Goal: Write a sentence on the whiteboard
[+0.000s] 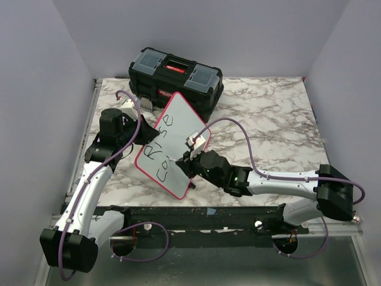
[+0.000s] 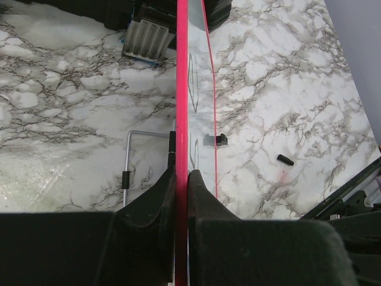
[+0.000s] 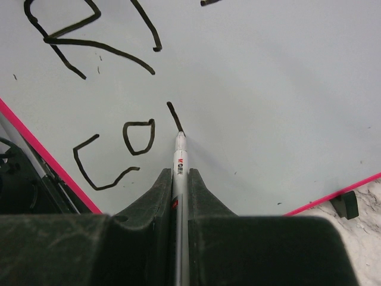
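**At the middle of the marble table: a thin board pinched by its rim, a pen on its face**

The whiteboard (image 1: pixel 186 122) stands tilted on edge in front of the black toolbox (image 1: pixel 175 74), with its face turned toward the right arm. The left gripper (image 2: pixel 182 176) has its jaws pressed onto the pink rim from both sides. The right gripper (image 3: pixel 177 174) pinches a thin marker (image 3: pixel 178 156) whose tip touches the white face at the foot of a short fresh stroke.

The sentence (image 1: pixel 162 146) is part done, with one word and the start of a second readable.

The board looks light, stiff and thin, and its glossy face is probably slippery. The rim is the sensible place to hold it, because a grip there leaves the writing area free. A hold on one edge is likely to give way by turning, so a hard push from the pen could swing the board or slide it between the jaws. Light pen pressure seems wise. The marker is slim and smooth, and a grip close to the tip should keep it from wobbling.

The table (image 1: pixel 268 113) is hard, flat and veined white and grey. Plain pale walls close it in on three sides. Whether the board's low corner rests on the tabletop cannot be told.
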Controlling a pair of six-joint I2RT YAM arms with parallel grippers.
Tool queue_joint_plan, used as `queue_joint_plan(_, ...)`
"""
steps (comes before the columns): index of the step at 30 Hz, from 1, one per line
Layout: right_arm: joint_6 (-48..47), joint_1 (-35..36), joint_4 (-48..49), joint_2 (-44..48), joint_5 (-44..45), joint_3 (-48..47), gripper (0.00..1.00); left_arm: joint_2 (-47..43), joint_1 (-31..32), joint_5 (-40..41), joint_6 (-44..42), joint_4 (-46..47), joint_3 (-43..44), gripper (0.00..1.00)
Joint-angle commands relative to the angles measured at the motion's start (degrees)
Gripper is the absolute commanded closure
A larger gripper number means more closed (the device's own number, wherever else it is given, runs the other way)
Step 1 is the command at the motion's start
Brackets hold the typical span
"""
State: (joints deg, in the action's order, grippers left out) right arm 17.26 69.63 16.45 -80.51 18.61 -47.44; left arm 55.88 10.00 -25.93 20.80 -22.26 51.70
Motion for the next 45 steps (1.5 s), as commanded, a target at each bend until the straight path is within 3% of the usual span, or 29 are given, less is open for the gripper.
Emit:
queue_joint_plan(1,-1.26,-0.21,-0.96,-2.47,-1.39,-3.62,0.99,-0.45,0.72,1.5,-5.24,-1.39,0.24,1.0)
queue_joint_plan(20,-0.57,-0.75,-3.86,-5.58,3.48,-8.42,0.99,-0.62,0.81,1.5,-5.23,-1.44,0.15,1.0)
queue_joint_plan(45,2.79,-2.32,-5.28,-3.63,1.8,-3.76,0.99,-0.59,0.82,1.68,-5.24,-1.41,0.15,1.0)
